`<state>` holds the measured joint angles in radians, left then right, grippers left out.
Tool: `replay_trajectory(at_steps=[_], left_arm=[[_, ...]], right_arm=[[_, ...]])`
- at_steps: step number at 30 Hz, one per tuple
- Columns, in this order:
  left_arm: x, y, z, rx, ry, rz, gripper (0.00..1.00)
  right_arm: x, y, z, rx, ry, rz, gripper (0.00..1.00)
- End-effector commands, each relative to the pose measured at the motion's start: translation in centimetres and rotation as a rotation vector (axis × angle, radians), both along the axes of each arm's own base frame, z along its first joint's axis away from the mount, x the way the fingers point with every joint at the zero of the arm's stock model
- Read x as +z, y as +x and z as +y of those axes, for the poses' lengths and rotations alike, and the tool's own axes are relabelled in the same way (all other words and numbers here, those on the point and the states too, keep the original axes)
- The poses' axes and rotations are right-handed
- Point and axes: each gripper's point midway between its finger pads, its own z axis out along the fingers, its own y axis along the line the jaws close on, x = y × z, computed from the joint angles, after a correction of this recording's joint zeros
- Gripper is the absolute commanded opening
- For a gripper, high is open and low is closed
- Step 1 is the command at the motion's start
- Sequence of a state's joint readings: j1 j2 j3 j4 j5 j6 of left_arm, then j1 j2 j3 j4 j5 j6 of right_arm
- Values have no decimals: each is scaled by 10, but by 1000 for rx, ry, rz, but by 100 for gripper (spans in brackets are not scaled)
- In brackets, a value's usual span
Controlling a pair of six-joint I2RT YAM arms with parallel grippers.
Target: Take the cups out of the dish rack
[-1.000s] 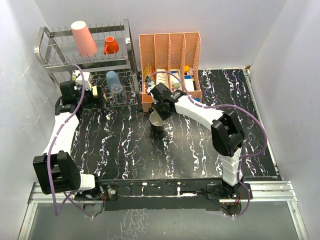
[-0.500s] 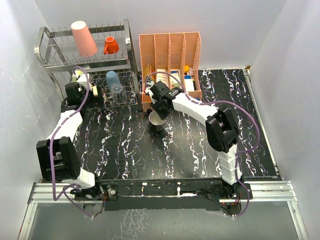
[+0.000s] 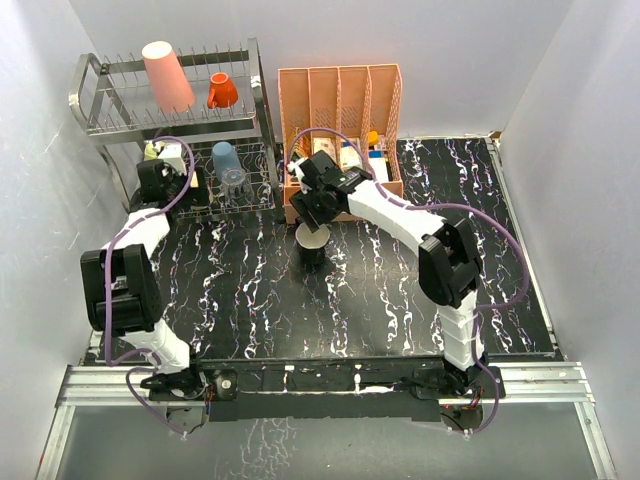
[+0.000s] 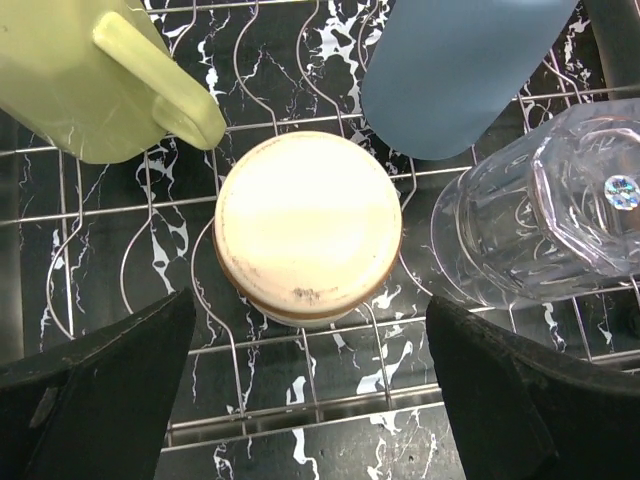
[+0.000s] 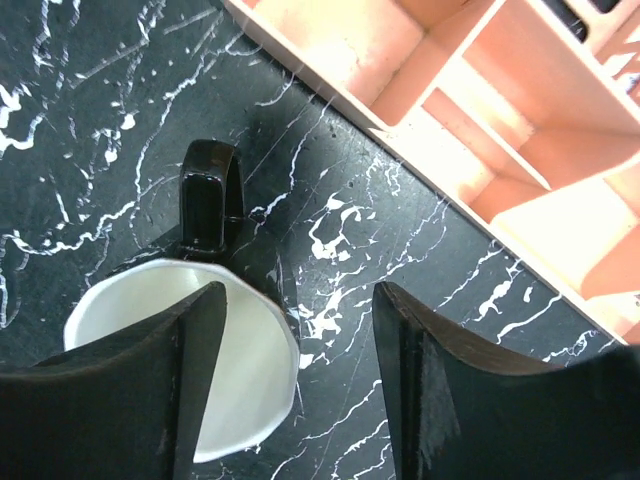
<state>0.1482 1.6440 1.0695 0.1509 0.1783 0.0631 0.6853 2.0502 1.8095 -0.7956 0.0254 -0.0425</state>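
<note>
- Dish rack [image 3: 90, 100]: two-tier silver wire rack with a tubular frame, at the far left corner of the black marbled table [image 3: 250, 300].
- Upper tier: tall pink tumbler [image 3: 168, 75], mouth down, toward the left; small orange cup [image 3: 222, 92], mouth down, just to its right.
- Lower tier, left: pale yellow mug [image 4: 70, 80], its handle pointing toward the brown cup; whether it is upright or tipped cannot be told.
- Lower tier, middle: brown cup [image 4: 308, 225], base up, the round base cream-coloured, standing on the wires between the yellow mug and the clear glass.
- Lower tier, right: blue cup [image 4: 455, 70] on the far side; clear glass [image 4: 540, 210] just near of it.
- Left gripper [image 4: 310, 300]: reaches into the lower tier with its jaws spread wide and nothing between them. One finger lies to each side of the brown cup, on its near side and apart from it.
- Black mug [image 3: 313, 243]: out of the rack, upright on the table near the centre, cream inside showing, handle toward the far side.
- Right gripper [image 5: 300, 290]: directly above the black mug, jaws parted partway. One finger is over the cream inside and the other outside the rim, with a clear gap to the outer finger, so the mug is not pinched.
- Peach organizer [image 3: 340, 100]: plastic, four compartments, at the far centre, right of the rack. It holds small mixed items. The black mug stands just near of its left end.
</note>
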Motion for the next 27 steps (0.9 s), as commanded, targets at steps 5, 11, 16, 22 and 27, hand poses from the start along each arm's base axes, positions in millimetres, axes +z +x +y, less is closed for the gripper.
replay_trajectory(at_steps=[5, 11, 16, 22, 27], left_arm=[[21, 36, 1, -6, -15, -84, 91], [16, 42, -5, -31, -49, -89, 80], [12, 47, -8, -41, -71, -91, 77], [7, 55, -12, -44, -83, -102, 81], [0, 61, -12, -37, -86, -108, 80]], right_arm=[[112, -4, -10, -118, 244, -252, 71], [140, -35, -29, -200, 376, -315, 76], [144, -58, -35, -211, 414, -314, 76], [139, -77, -36, -203, 425, -298, 76], [136, -84, -31, -186, 436, -291, 76]])
